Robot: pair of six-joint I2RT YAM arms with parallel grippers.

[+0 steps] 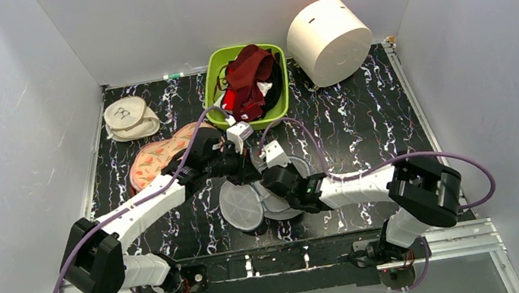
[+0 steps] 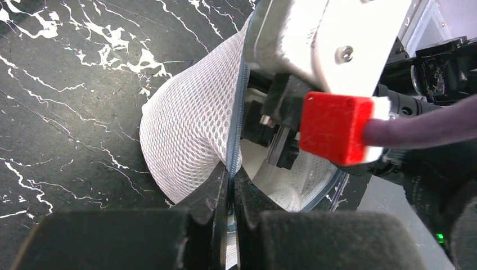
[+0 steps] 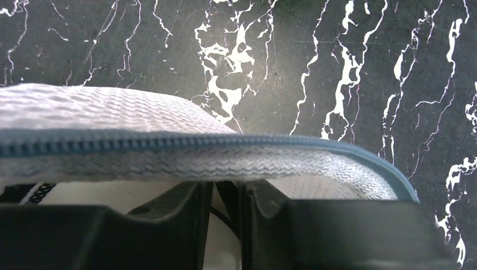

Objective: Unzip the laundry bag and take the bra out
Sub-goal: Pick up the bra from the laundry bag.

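Note:
The white mesh laundry bag [image 1: 240, 207] lies at the table's middle, its round lid flapped open. My left gripper [image 1: 248, 169] is shut on the bag's grey-blue zip rim [image 2: 238, 112], clamped between its fingertips in the left wrist view [image 2: 232, 171]. My right gripper [image 1: 267, 180] reaches in under the zip rim [image 3: 169, 142]. Its jaws [image 3: 228, 185] are almost closed against the mesh wall [image 3: 112, 109], and a thin dark strand runs between them. A dark red bra [image 1: 254, 61] lies in the green basket [image 1: 213, 72] at the back.
A brighter red-and-white garment [image 1: 239, 102] shares the basket. A big solid white cylinder [image 1: 329, 38] stands back right. A peach floral pouch [image 1: 153, 161] lies under my left arm. A small white mesh pouch [image 1: 128, 117] sits back left. Walls close three sides.

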